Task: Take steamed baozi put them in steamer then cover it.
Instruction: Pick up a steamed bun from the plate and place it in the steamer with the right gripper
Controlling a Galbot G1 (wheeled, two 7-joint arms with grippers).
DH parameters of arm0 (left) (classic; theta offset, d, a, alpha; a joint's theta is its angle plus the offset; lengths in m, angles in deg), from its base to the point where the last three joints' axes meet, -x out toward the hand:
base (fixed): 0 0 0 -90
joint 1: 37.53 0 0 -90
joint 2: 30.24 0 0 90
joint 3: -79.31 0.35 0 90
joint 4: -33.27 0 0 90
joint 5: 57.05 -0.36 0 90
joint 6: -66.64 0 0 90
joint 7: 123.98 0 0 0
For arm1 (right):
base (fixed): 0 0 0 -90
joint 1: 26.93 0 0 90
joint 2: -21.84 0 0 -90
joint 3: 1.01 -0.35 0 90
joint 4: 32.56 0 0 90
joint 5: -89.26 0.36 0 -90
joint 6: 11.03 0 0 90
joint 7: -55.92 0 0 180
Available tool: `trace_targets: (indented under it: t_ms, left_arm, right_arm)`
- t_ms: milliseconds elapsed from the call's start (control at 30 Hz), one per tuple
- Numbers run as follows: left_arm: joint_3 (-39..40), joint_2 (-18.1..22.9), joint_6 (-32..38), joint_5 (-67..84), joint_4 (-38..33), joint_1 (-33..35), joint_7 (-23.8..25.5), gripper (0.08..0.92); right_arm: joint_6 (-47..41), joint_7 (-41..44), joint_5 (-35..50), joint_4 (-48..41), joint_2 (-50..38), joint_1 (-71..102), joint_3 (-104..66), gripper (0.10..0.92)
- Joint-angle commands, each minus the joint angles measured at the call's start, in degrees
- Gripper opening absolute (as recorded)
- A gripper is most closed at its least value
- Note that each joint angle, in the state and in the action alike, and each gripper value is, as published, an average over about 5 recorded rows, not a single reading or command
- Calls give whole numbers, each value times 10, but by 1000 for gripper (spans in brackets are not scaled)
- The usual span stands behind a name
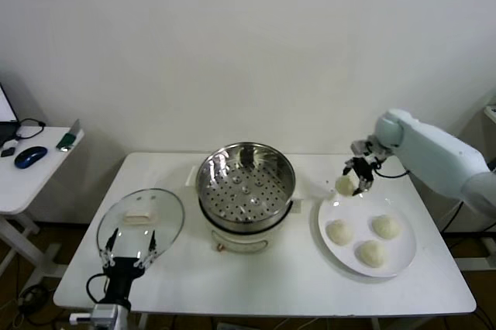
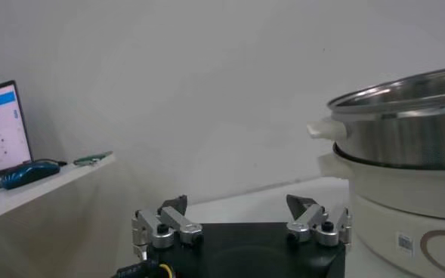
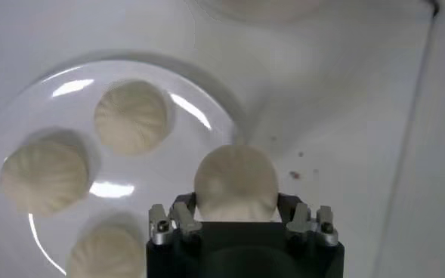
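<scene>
Now | right gripper (image 3: 237,215) clamps baozi (image 3: 236,183) | steamer (image 2: 403,128) label possibly unreadable

Four baozi, one steamer, one cover, one plate, two claws.

Of the four baozi, three lie on the single white plate (image 1: 332,238): one (image 1: 339,232) nearest the steamer, one (image 1: 386,226) beside it, one (image 1: 372,252) toward the front edge. The fourth baozi (image 1: 345,184) sits between the jaws of the right claw (image 1: 358,176), above the plate's rim. One steamer (image 1: 246,183) stands mid-worktop, one glass cover (image 1: 140,220) lies flat to its left, and one left claw (image 1: 129,251) hangs at the cover's near edge, jaws spread wide. There are two worktops: the main worktop (image 1: 271,280) and one side worktop (image 1: 31,175).
</scene>
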Motion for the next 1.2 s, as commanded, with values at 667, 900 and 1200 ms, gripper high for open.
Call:
trace_targets:
  t_ms: [667, 900, 1200]
  left_arm:
    - [0, -2, 8, 4, -3, 17, -5, 823]
    - [-1, -7, 8, 7, -5, 20, -5, 823]
    - [-1, -6, 7, 10, -4, 18, -5, 823]
  right_arm:
    - [251, -6, -191, 84, 262, -97, 12, 712]
    - [293, -27, -299, 41, 314, -31, -31, 714]
    - [310, -51, -370, -14, 348, 25, -49, 713]
